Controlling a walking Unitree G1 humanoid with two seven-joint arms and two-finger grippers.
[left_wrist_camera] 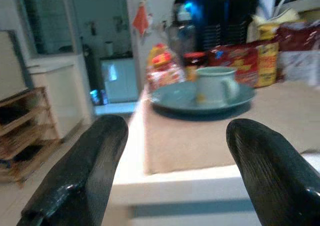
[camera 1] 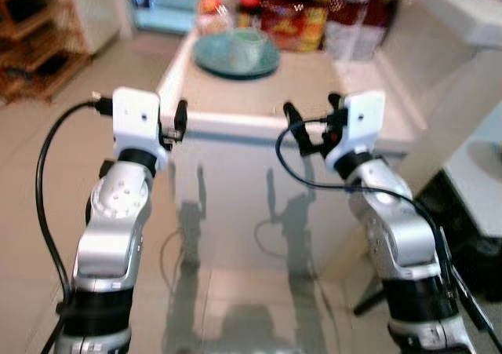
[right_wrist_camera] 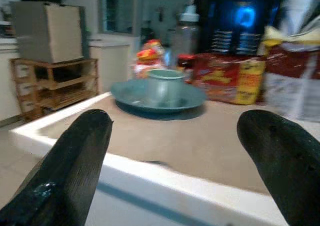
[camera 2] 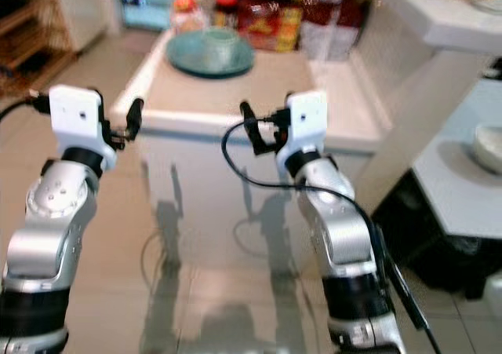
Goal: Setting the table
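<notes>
The plate (camera 1: 235, 56) sits toward the far edge of the tabletop (camera 1: 314, 95), somewhat nearer the robot's left far corner than the right, and a pale green cup (camera 1: 249, 45) stands upright on it, a little off its middle. Both grippers hang in the air short of the near edge, well above tabletop height, so the plate lies straight ahead of them and beyond the whole depth of the bare beige surface. The left gripper (camera 1: 177, 122) is lined up closer to the plate's side of the table; the right gripper (camera 1: 312, 121) is further toward the right and would have to angle inward, so by my reading the left arm has the shorter reach, though neither is near touching. The plate is round with no long axis to align to; what matters is coming in low under its rim from the near side, and the cup's handle appears in the left wrist view to point to the robot's right. The left fingers (left_wrist_camera: 80, 181) are spread wide with nothing between them, and the right fingers (right_wrist_camera: 65, 166) are likewise parted and empty. Behind the plate, along the far edge, stand red and yellow snack packets (camera 1: 294, 23), a dark jar with a red lid (left_wrist_camera: 194, 64) and a clear bottle (right_wrist_camera: 187, 33); the printing on the packets is too blurred to read, and no brand can be made out.
</notes>
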